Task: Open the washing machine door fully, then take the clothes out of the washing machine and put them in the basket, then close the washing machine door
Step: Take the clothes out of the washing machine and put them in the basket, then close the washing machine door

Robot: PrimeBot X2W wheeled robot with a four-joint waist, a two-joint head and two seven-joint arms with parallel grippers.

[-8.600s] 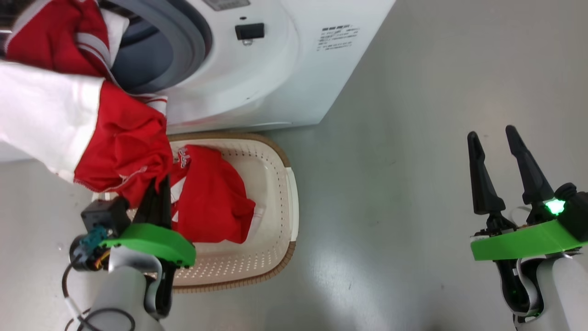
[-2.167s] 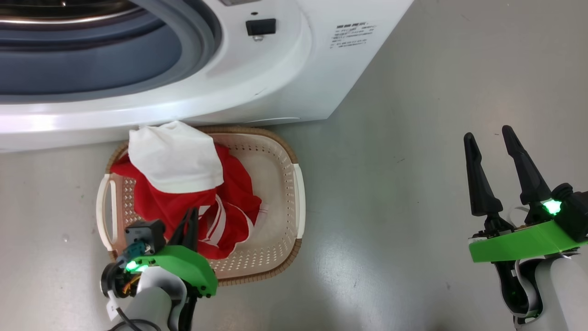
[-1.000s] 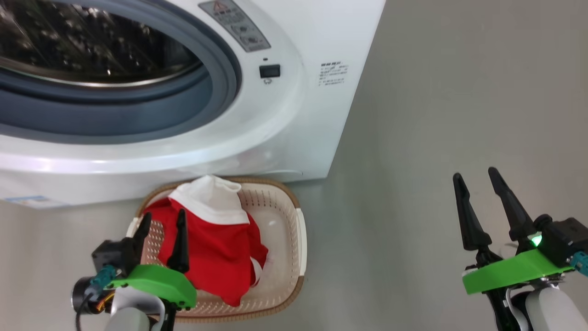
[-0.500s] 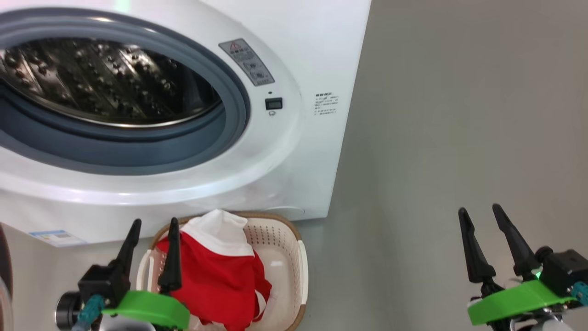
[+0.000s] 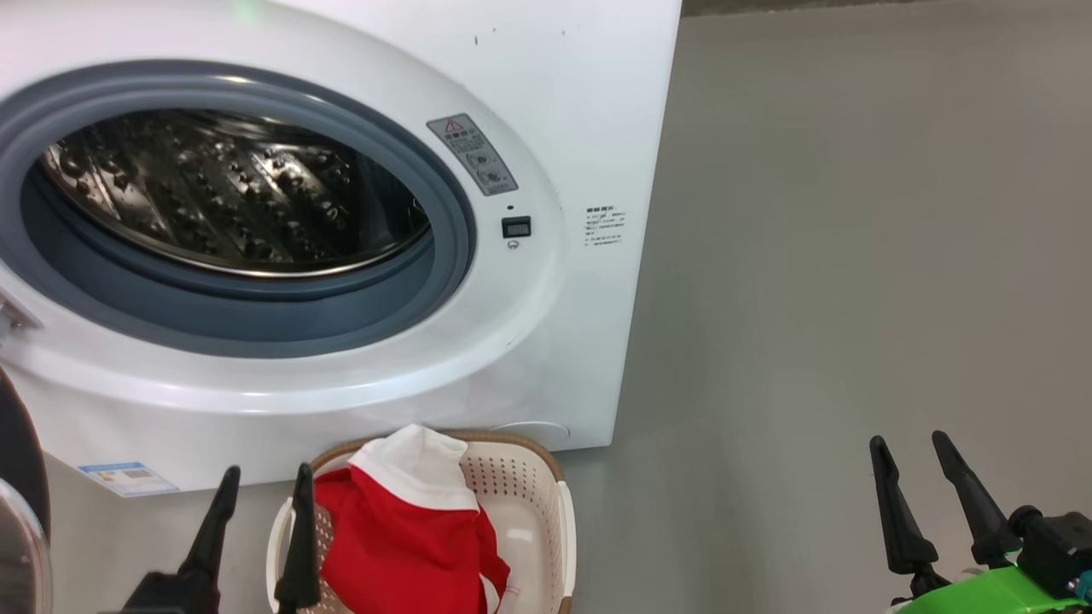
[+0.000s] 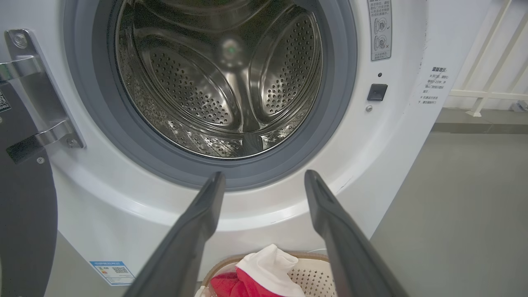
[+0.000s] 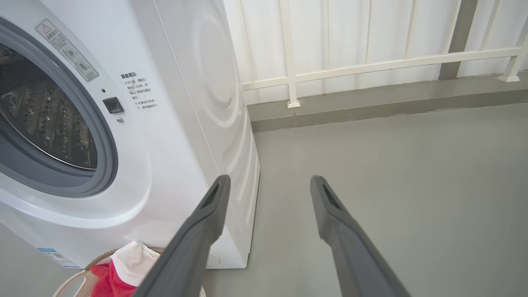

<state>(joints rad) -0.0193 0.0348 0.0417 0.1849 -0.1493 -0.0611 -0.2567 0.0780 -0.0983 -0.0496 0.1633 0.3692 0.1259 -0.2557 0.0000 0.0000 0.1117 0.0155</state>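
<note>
The white washing machine (image 5: 589, 102) stands open, and its steel drum (image 6: 218, 82) holds no fabric that I can see. The washing machine door (image 6: 22, 206) is swung out at the far left, its black rim and hinge showing; a sliver of it edges the head view (image 5: 21, 512). Red and white clothes (image 5: 409, 537) lie piled in the cream basket (image 5: 546, 512) on the floor just below the machine's front. My left gripper (image 5: 264, 486) is open with nothing between its fingers, at the basket's left edge. My right gripper (image 5: 911, 452) is open over bare floor, far right.
Grey floor (image 5: 853, 256) stretches to the right of the machine. A white railing (image 7: 371, 62) on a low kerb runs behind it. The latch socket (image 5: 516, 227) and a warning label (image 5: 472, 153) sit on the machine's front, right of the opening.
The head camera has tilted upward, so the drum opening now shows whole and the basket and both grippers sit lower. My left gripper has opened; the right stayed open. The clothes lie still in the basket.
</note>
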